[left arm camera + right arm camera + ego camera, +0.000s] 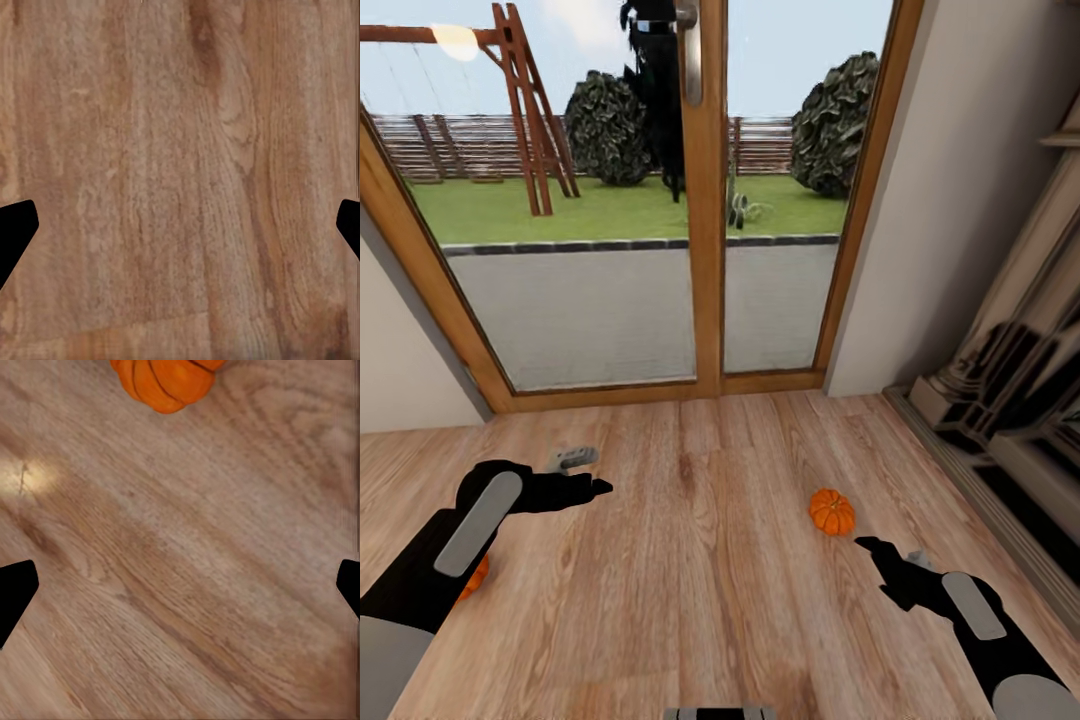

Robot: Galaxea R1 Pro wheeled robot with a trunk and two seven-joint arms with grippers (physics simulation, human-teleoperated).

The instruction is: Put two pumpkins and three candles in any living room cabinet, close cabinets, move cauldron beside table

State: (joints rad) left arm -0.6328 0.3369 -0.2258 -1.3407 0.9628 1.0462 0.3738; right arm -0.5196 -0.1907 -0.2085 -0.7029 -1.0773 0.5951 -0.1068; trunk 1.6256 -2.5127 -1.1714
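One orange ribbed pumpkin (pixel 831 511) lies on the wooden floor (pixel 700 560), right of the middle. My right gripper (pixel 888 556) hovers just short of it, open and empty. In the right wrist view the same pumpkin (pixel 165 382) lies ahead of the spread fingertips (pixel 16 592), clear of them. A second pumpkin (pixel 476 580) peeks out from under my left forearm, mostly hidden. My left gripper (pixel 588 478) hangs open above bare floor; its wrist view has wide-apart fingertips (pixel 16 232) with planks between them. No candles, cabinet or cauldron are in view.
A wood-framed glass door (pixel 705 200) to a garden stands straight ahead. A grey wall (pixel 950 200) runs along the right, with a pale moulded fireplace-like surround (pixel 1010 400) at the far right. Another wall (pixel 400 370) closes the left.
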